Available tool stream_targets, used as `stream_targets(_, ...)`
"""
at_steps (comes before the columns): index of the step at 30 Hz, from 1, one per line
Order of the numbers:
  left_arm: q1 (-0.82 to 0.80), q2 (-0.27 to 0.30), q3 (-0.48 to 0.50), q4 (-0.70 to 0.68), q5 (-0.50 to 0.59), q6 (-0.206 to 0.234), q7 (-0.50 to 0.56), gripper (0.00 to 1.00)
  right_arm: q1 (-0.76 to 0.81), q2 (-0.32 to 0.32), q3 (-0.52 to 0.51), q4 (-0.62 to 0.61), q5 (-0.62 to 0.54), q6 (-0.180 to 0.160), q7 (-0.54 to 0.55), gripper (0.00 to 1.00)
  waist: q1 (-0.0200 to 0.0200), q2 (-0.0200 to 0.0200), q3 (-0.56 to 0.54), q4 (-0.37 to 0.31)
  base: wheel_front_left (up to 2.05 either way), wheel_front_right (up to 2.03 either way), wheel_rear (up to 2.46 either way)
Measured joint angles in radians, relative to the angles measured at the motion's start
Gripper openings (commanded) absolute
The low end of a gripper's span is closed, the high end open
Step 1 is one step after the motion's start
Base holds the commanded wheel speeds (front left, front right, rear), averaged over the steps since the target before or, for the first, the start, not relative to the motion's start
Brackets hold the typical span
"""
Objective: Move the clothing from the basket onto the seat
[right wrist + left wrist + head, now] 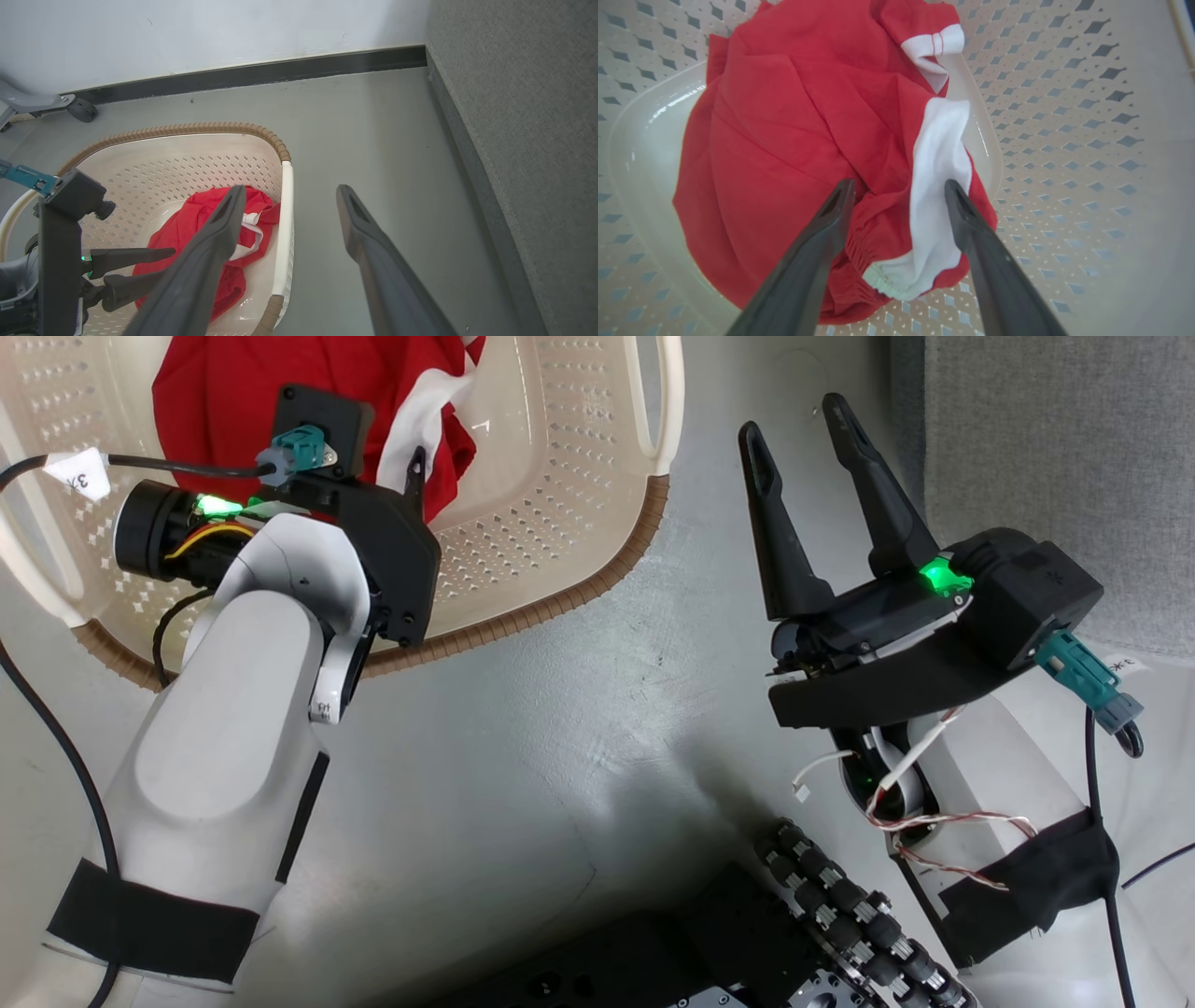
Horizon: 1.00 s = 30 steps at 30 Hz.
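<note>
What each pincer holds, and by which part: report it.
Nothing is held. The left pincer stands open over the clothing in the basket, not closed on it; the right pincer is open above the floor.

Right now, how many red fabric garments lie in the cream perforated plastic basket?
1 crumpled red-and-white fabric bundle can be told apart, on the floor of the cream perforated basket, in front of the open left gripper. Its folds may hide a second garment.

The clothing looked like soft, matt red cloth, creased, with white panels. The basket was glossy perforated cream plastic. The seat showed coarse grey weave beside a smooth, dull floor.
</note>
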Motion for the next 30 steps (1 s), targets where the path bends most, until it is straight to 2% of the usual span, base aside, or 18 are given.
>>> stream_targets(30,-0.025,0.020,-0.010,0.030,0.004,-0.001,0.045,1.00,0.002,0.002,0.002,0.003,0.013,-0.007,0.000,1.00,-0.0001,-0.0001,0.019,-0.034,0.00,0.00,0.00)
